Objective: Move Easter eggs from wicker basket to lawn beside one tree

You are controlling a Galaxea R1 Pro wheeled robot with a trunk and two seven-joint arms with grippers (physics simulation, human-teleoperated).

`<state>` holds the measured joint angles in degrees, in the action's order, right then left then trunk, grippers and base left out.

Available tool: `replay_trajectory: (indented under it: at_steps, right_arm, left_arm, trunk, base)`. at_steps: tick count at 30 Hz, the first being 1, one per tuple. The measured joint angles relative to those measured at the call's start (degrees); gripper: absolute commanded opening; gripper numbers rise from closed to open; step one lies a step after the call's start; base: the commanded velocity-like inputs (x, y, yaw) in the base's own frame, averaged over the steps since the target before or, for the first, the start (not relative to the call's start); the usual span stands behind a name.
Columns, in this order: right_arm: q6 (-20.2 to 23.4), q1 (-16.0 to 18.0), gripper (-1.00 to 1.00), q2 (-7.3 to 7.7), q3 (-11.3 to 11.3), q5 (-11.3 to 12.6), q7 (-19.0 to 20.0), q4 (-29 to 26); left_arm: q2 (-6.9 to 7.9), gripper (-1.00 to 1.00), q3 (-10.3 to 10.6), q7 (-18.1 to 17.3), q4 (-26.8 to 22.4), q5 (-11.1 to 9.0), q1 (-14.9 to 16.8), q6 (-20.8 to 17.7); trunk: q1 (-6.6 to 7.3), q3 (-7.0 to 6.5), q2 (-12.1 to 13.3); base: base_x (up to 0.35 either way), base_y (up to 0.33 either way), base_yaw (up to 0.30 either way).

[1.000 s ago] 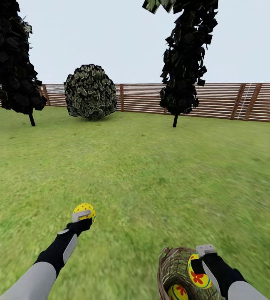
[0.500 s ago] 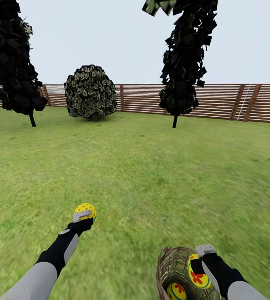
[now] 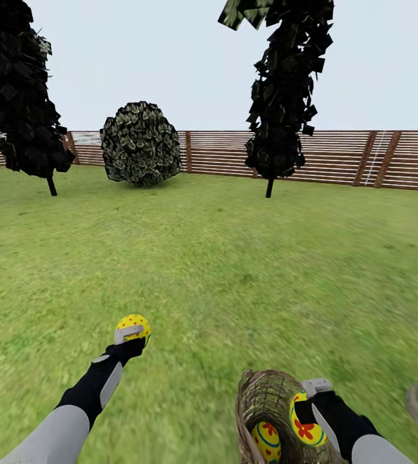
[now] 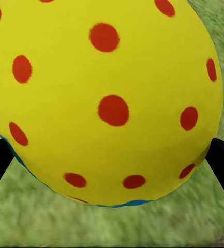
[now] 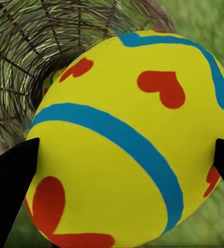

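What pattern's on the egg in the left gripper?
Yellow with red dots on the egg, plus a thin blue line near one end; clearest in the left wrist view.

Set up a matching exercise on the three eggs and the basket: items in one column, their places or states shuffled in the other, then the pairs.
Things:
1. red-dotted egg
2. heart-patterned egg
3. third egg
4. wicker basket

States:
A. lying inside the basket
B. held by the right gripper
C. standing on the lawn
D. held by the left gripper

Pairs: 1-D, 2-B, 3-A, 4-C

Yellow egg with red polka dots (image 4: 106, 98), yellow egg with blue bands and red hearts (image 5: 137, 150), brown woven wicker basket (image 3: 266, 399), mottled green lawn (image 3: 234, 270), brown slatted fence (image 3: 337, 158), near-black trees (image 3: 286, 90).
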<state>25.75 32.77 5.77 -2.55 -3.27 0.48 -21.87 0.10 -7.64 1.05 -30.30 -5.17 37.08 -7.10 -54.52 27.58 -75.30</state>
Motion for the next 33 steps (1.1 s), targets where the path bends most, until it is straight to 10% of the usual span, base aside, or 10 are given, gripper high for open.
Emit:
replay_trajectory:
  at_steps: [33]
  right_arm:
    - [0.01, -0.01, -1.0, 0.42, 0.14, 0.2, 0.0, 0.0]
  left_arm:
    - [-0.76, -1.0, 0.32, -0.08, 0.34, 0.1, 0.0, 0.02]
  trunk:
    - [0.0, 0.0, 0.0]
  base:
    - [-0.254, -0.193, 0.0]
